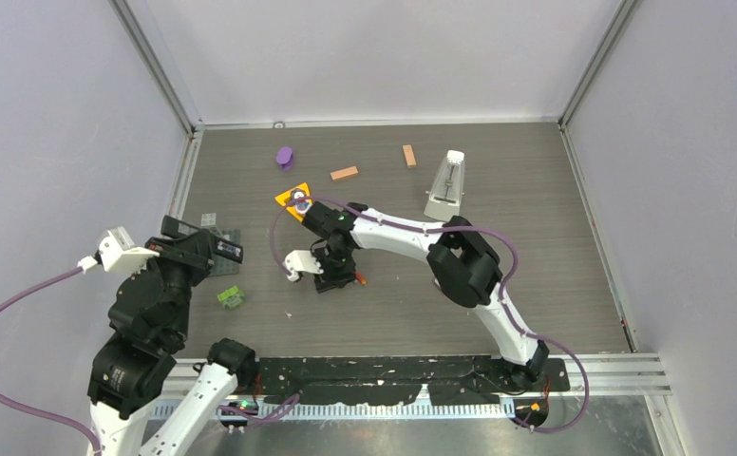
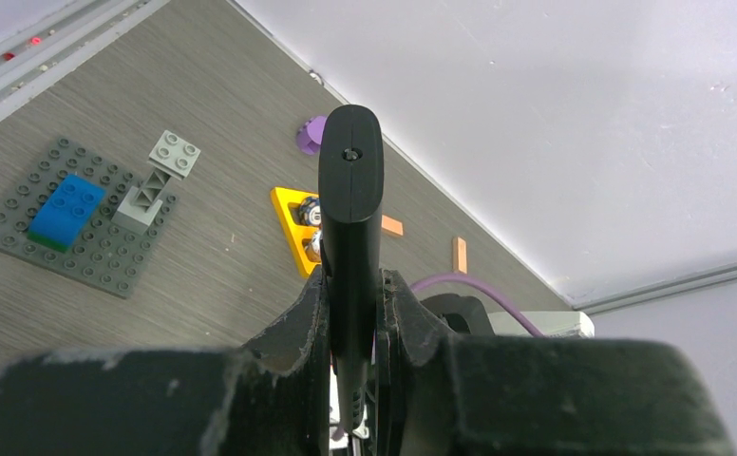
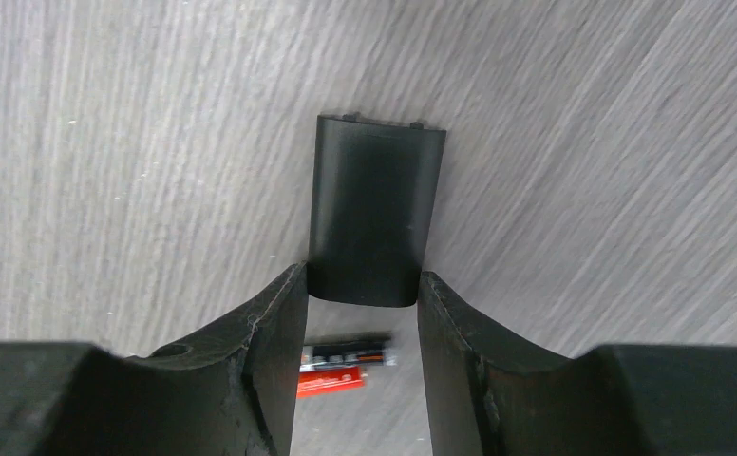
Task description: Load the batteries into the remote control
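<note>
**A:** How hemmed in is the work surface?

**B:** It's a grey wood-grain table (image 1: 555, 247) with pale walls (image 1: 374, 57) on the left, far and right sides, and a metal rail along the near edge. The widest bare stretch lies on the right, between the right arm and the wall. The left is crowded by the left arm and a studded grey baseplate (image 2: 23, 223).

**A:** Where's the remote?

**B:** It's at the near left, off the table. The remote (image 2: 350, 180) is slim and black with a rounded end, and it's held roughly level. The left gripper (image 2: 353, 285) is clenched on it.

**A:** And the batteries?

**B:** Two batteries (image 3: 346, 358) lie side by side near mid-table. Both are short thin cylinders, one black and one red. They sit just beside the end of a black battery cover (image 3: 374, 209) that lies flat.

**A:** What's the right gripper doing?

**B:** The right gripper (image 3: 360, 275) is partly closed, its fingers pressed against both sides of the cover's end. It doesn't touch the batteries.

**A:** What's farther back?

**B:** There's a yellow tray (image 2: 284, 204) with round pieces in it, then a purple piece (image 1: 285, 157) and two orange-brown blocks (image 1: 344, 173).
</note>
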`<state>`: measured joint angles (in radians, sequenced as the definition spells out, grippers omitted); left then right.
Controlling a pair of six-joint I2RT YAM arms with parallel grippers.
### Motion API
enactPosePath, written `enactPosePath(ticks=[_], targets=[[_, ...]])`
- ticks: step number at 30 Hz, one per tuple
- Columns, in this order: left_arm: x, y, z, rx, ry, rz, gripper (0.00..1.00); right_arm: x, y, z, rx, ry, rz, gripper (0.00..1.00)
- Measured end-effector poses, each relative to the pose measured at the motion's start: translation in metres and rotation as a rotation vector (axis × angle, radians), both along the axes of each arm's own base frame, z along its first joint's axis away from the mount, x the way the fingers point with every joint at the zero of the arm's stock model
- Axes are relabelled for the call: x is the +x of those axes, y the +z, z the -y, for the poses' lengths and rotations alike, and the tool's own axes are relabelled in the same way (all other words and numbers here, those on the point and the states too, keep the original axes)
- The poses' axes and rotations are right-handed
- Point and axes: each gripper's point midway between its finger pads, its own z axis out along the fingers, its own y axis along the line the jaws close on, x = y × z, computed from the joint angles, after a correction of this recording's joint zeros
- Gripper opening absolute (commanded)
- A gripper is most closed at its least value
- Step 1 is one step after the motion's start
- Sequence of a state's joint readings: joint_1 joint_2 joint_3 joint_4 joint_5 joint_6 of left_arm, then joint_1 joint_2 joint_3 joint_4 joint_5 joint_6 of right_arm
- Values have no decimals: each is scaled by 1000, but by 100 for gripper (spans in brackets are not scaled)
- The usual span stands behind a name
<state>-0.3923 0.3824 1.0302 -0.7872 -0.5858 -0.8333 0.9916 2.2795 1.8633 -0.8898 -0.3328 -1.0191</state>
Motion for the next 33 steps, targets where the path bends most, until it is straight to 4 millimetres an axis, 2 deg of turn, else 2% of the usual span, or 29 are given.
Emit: enactPosePath(ticks=[5,9,15,18,25,30,33], targets=[[-2,0,-1,-10,0,8,0,-17,2,15,37,-44,-15,20],[0,-8,2,-18,-6,-7,0,-24,18,17,118,-93,-9,20],[10,-33,17,-9,-64,-58,0,-25,68,8,315,-190,33,16],[16,-45,29,-6,-117,-70,0,-27,90,10,398,-261,39,13],[31,-65,68,24,-315,-53,0,-31,137,36,510,-495,37,6],[36,-67,96,26,-454,-5,0,-37,174,60,605,-657,25,5],[37,-64,109,11,-521,21,0,-42,203,70,687,-737,-7,5]])
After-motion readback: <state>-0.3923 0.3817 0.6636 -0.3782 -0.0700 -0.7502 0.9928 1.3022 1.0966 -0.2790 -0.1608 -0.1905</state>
